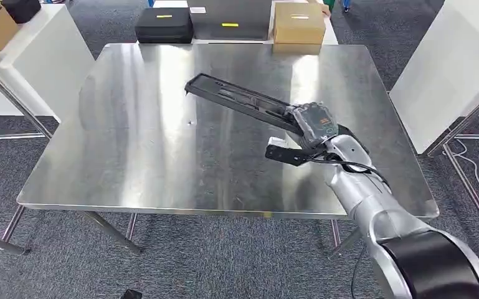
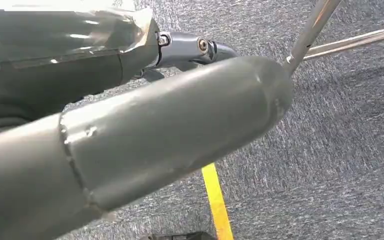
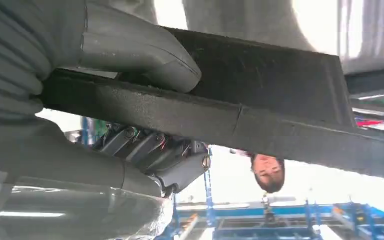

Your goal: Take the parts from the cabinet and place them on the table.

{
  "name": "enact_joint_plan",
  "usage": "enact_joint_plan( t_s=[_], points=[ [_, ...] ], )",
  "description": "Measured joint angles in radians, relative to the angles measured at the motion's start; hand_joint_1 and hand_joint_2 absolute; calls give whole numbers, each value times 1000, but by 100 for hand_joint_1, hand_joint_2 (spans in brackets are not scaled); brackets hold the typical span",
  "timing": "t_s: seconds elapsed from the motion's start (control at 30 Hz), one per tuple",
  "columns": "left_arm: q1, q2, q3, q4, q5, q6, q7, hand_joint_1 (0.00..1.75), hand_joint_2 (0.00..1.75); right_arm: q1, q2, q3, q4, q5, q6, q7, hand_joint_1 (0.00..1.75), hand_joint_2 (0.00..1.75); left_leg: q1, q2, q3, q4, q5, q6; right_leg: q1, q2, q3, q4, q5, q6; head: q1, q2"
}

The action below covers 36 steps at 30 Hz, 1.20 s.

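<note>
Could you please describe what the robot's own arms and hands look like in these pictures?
The right arm is silver metal with a glossy black band near the shoulder and a thin black cable along the forearm. The right hand is dark grey. Up close, its ribbed grey cover and thick grey thumb show, with darker fingers. The left hand has a smooth grey thumb, slightly scuffed.

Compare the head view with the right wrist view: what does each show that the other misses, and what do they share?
Head view alone: the whole steel table, the long black part's far end over it, and boxes beyond. Right wrist view alone: the thumb pressed on the part's underside, and a person behind. Both: the right hand holding that part.
</note>
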Motion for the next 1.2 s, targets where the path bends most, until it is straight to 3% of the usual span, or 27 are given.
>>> enact_joint_plan(
  t_s=[0.03,0.27,0.3,0.5,0.73,1.0,1.2],
  points=[
    [0,1,0,0,0,6,2,0,175,0,7,0,0,4,1,-6,0,175,0,0,0,0,0,0,0,0,0,0,0,0,0,0],
    [0,10,40,0,71,64,23,0,175,-1,65,1,3,23,5,-31,0,175,0,0,0,0,0,0,0,0,0,0,0,0,0,0],
    [0,12,45,0,71,71,29,0,0,-1,67,1,4,24,5,-31,0,175,0,0,0,0,0,0,0,0,0,0,0,0,0,0],
    [0,17,64,0,73,58,32,0,0,-6,75,2,4,20,8,-22,0,175,0,0,0,0,0,0,0,0,0,0,0,0,0,0],
    [5,18,82,3,73,39,60,0,0,-33,64,2,5,45,3,85,0,175,-1,0,0,1,0,0,-1,0,0,0,0,0,0,0],
    [9,19,88,3,74,29,71,0,0,-41,49,-1,6,48,4,103,0,175,-1,0,0,1,0,0,0,0,0,0,0,0,0,0],
    [20,19,110,5,94,22,91,0,0,-72,6,-3,11,66,20,174,0,175,-1,0,0,1,0,0,-1,0,0,0,0,0,0,0]
  ],
)
